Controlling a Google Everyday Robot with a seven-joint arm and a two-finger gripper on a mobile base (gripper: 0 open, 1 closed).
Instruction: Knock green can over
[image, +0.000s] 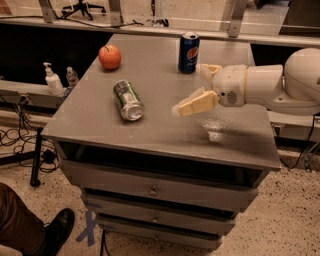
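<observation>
The green can (128, 100) lies on its side on the grey cabinet top (165, 132), left of centre, with its silver end toward the front. My gripper (189, 90) hovers just above the top, a short way to the right of the can and apart from it. Its two cream fingers (195, 104) are spread open and hold nothing. The white arm reaches in from the right edge.
A blue Pepsi can (188, 52) stands upright at the back, just behind the gripper. A red apple (109, 56) sits at the back left. Bottles (51, 80) stand on a lower shelf to the left. A person's shoe (52, 230) is at the lower left.
</observation>
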